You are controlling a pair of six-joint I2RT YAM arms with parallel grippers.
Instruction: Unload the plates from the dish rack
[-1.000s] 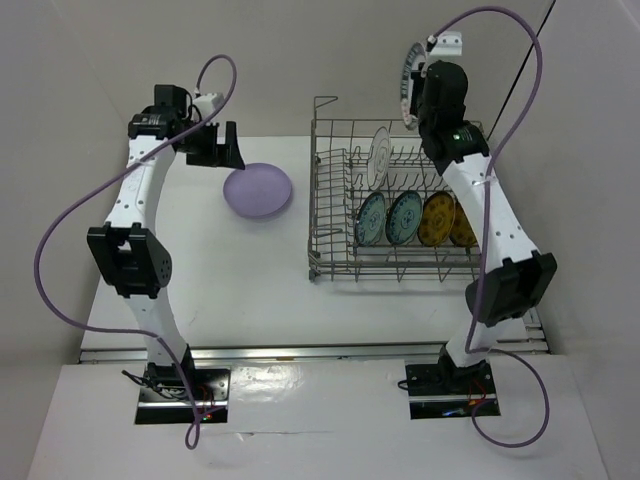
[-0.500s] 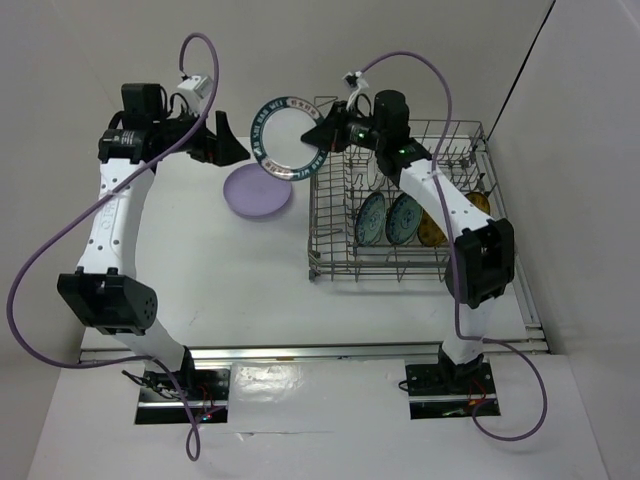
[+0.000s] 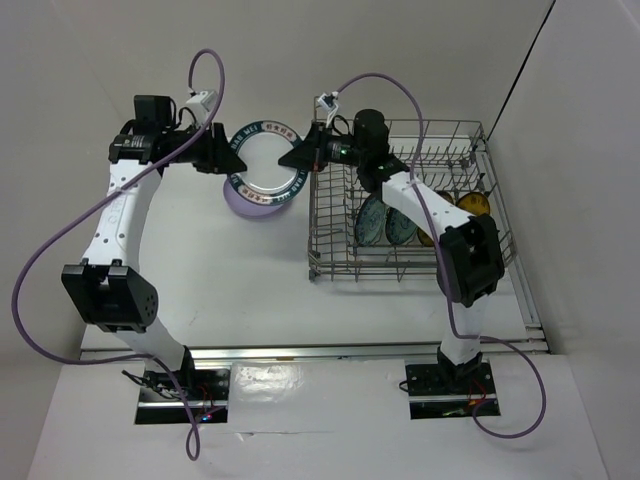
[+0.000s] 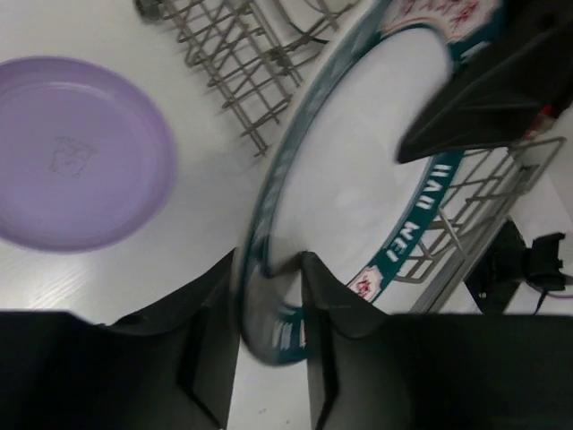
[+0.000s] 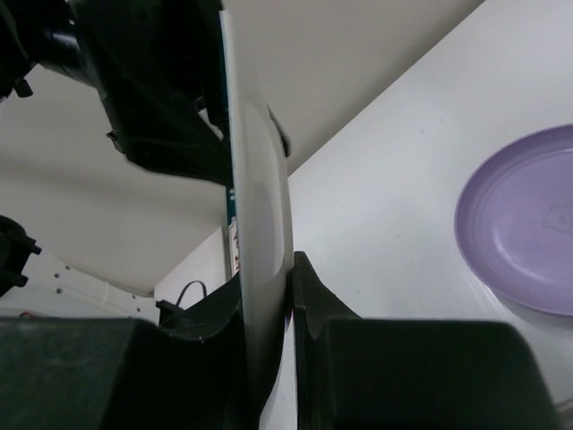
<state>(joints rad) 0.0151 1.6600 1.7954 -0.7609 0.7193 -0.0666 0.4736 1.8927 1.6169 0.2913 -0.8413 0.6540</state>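
A white plate with a teal lettered rim (image 3: 265, 165) hangs upright in the air between both arms, left of the dish rack (image 3: 330, 265). My left gripper (image 3: 228, 155) is closing on its left rim; in the left wrist view the rim (image 4: 358, 179) fills the gap of that gripper (image 4: 270, 269). My right gripper (image 3: 300, 158) is shut on the opposite rim, seen edge-on (image 5: 260, 224) between its jaws (image 5: 267, 269). A lavender plate (image 3: 240, 203) lies flat on the table below. Two teal plates (image 3: 372, 222) and yellow plates (image 3: 475, 203) stand in the rack.
The rack's left wall (image 4: 233, 45) is close beside the held plate. The lavender plate (image 4: 76, 166) sits just under and left of it. White walls enclose the table at the back and right. My right arm reaches across the rack's back part.
My right arm swung the white plate from above the rack leftward to the left gripper. The left gripper, open before, is closing on the plate's rim.
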